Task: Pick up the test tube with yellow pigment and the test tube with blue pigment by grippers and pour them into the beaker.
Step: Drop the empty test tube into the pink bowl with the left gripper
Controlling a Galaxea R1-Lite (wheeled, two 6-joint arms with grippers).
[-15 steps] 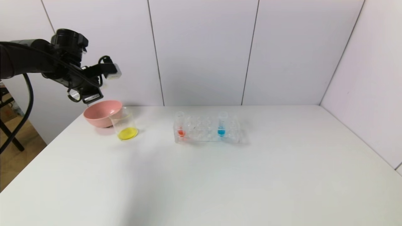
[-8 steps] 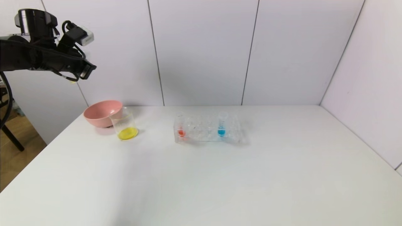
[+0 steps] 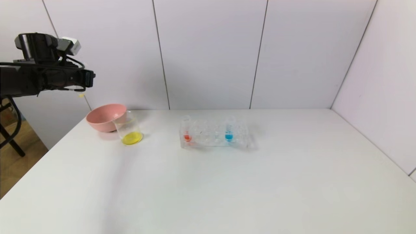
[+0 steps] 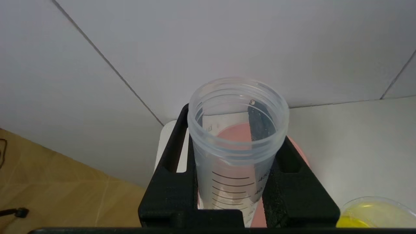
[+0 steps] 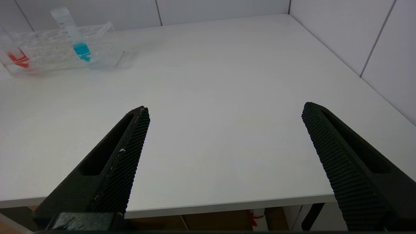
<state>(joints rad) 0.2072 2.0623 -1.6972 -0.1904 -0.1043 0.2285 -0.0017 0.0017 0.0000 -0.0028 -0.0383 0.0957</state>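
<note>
Far left and high up, the left gripper (image 4: 239,195) is clamped tight on the emptied test tube with yellow pigment (image 4: 235,152), mouth toward the wrist camera, hovering above the pink bowl (image 3: 105,117). Just beside the bowl, below and right of that gripper, sits the beaker (image 3: 128,128) with a yellow pool at its bottom. Further right, the clear tube rack (image 3: 214,135) holds the red-liquid tube (image 3: 186,130) and the test tube with blue pigment (image 3: 229,129), well ahead and left of the right gripper (image 5: 224,156), jaws spread wide, holding nothing, at the table's (image 3: 227,188) near edge.
</note>
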